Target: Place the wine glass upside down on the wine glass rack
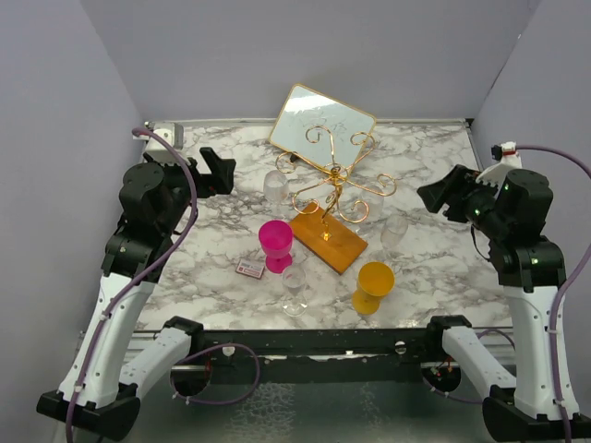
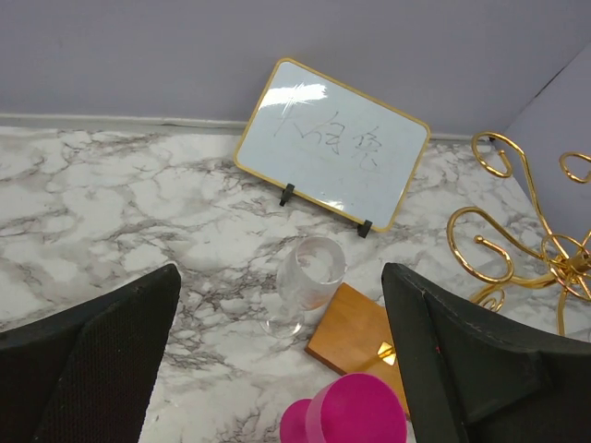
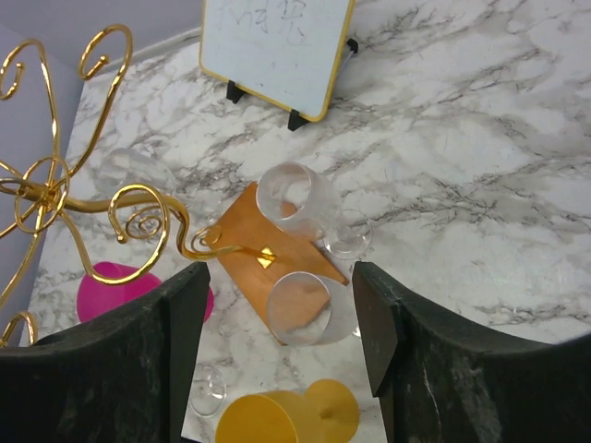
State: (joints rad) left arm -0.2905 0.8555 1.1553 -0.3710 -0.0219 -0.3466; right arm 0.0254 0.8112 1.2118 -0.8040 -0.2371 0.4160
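Both your grippers are open and empty: the left gripper has its fingers spread wide, and the right gripper is partly open.

Nearest you on the white marble table stands a small clear wine glass, between a yellow plastic goblet and a pink plastic goblet.

Mid-table sits the gold wire wine glass rack on its orange-brown wooden base. Glasses crowd it — a clear glass on its left, a pair of clear glasses on its right.

Farthest back leans a gold-framed whiteboard.
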